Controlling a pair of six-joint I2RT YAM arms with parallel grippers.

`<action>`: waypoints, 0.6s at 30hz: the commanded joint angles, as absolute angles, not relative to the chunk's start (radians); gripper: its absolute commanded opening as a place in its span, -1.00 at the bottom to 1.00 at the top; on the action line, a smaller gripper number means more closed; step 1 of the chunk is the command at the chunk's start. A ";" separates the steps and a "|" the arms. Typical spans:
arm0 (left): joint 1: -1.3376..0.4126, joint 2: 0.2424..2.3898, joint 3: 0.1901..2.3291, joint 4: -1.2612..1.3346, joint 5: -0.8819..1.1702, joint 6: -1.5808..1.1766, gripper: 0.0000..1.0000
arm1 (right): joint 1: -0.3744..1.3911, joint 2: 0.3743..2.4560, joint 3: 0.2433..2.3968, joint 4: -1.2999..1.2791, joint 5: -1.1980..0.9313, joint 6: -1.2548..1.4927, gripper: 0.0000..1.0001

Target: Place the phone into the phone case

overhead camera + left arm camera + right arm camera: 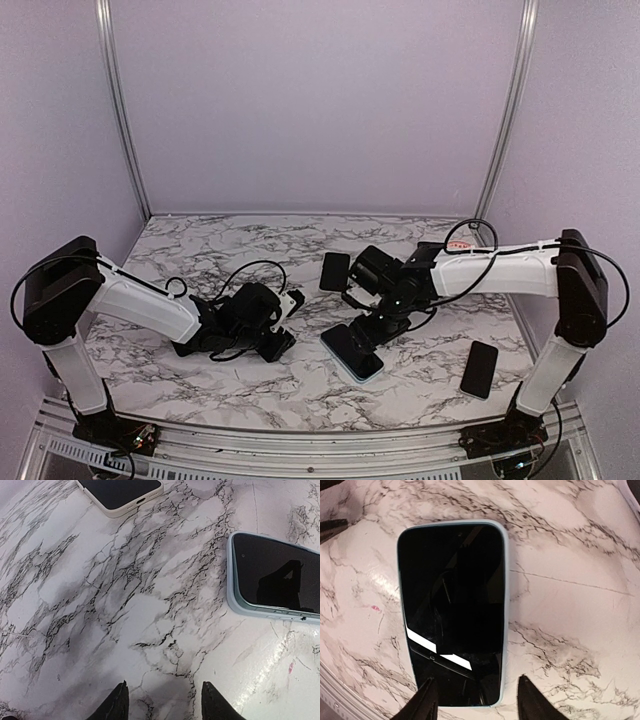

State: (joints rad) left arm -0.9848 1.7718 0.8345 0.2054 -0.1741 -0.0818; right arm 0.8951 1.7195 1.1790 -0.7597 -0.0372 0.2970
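Phone point(452, 610) in blue case point(506, 605), long side partly hidden beneath spread right hand point(368, 335)

Soft, even light falls from above in the overhead view, leaving only faint, diffuse shadows on the marble desk point(200, 245). Both wrist views bend at their edges like a fisheye. The phone point(452, 580) mirrors white streaks on its screen toward the lower centre. Glossy glare whitens the desk at lower right of the left wrist view.
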 commanded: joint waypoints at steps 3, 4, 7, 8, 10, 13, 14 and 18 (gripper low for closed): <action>-0.986 1.746 0.838 0.184 -0.184 -0.074 -0.03 | 0.950 1.709 1.204 -0.809 -0.104 0.307 -0.65; -0.986 1.747 0.838 0.184 -0.184 -0.072 -0.03 | 0.962 1.705 1.207 -0.799 -0.123 0.313 -0.87; -0.986 1.746 0.835 0.186 -0.184 -0.072 -0.02 | 0.966 1.704 1.154 -0.736 -0.188 0.342 -1.00; -0.986 1.747 0.836 0.187 -0.184 -0.072 -0.02 | 0.966 1.715 1.143 -0.729 -0.198 0.346 -1.00; -0.986 1.750 0.839 0.185 -0.181 -0.072 -0.02 | 0.968 1.737 1.133 -0.727 -0.201 0.350 -1.00; -0.986 1.750 0.843 0.181 -0.175 -0.068 -0.02 | 0.967 1.749 1.135 -0.727 -0.185 0.352 -1.00; -0.986 1.749 0.844 0.180 -0.178 -0.066 -0.02 | 0.967 1.749 1.136 -0.727 -0.179 0.352 -1.00; -0.986 1.749 0.845 0.182 -0.183 -0.074 -0.02 | 0.964 1.756 1.074 -0.690 -0.166 0.356 -1.00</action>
